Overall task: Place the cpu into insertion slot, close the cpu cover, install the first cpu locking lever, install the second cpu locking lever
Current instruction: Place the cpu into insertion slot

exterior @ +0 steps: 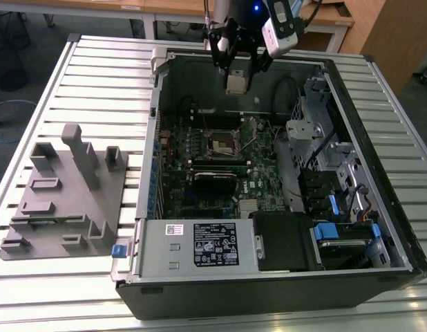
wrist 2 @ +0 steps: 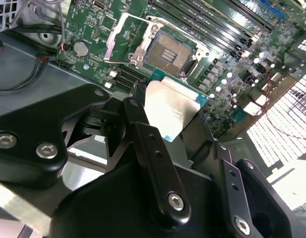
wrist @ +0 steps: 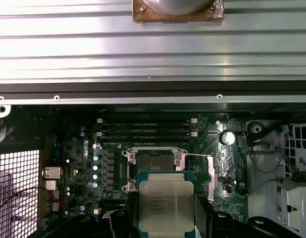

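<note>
My gripper (exterior: pixel 235 77) hangs over the far end of the open computer case, shut on the cpu (exterior: pixel 235 84), a flat square chip with a dull silver top. In both wrist views the cpu (wrist 2: pixel 170 109) (wrist: pixel 165 203) sits clamped between the two black fingers (wrist 2: pixel 138 124), above the board and apart from it. The insertion slot (exterior: pixel 222 142) (wrist 2: pixel 170 52) (wrist: pixel 153 162) lies bare on the green motherboard, just beyond the chip, its brownish contact field showing. The cpu cover (wrist 2: pixel 119 42), a silvery frame, stands tilted up beside the slot. A thin metal locking lever (wrist 2: pixel 180 32) is swung free along the slot's edge.
The case (exterior: pixel 269 273) lies on its side on a slatted metal table (exterior: pixel 96 76). Memory slots (wrist: pixel 145 130) run next to the socket. Cables, drive cages and blue clips (exterior: pixel 331 207) crowd the exterior view's right. A grey fixture block (exterior: pixel 61 194) stands on the exterior view's left.
</note>
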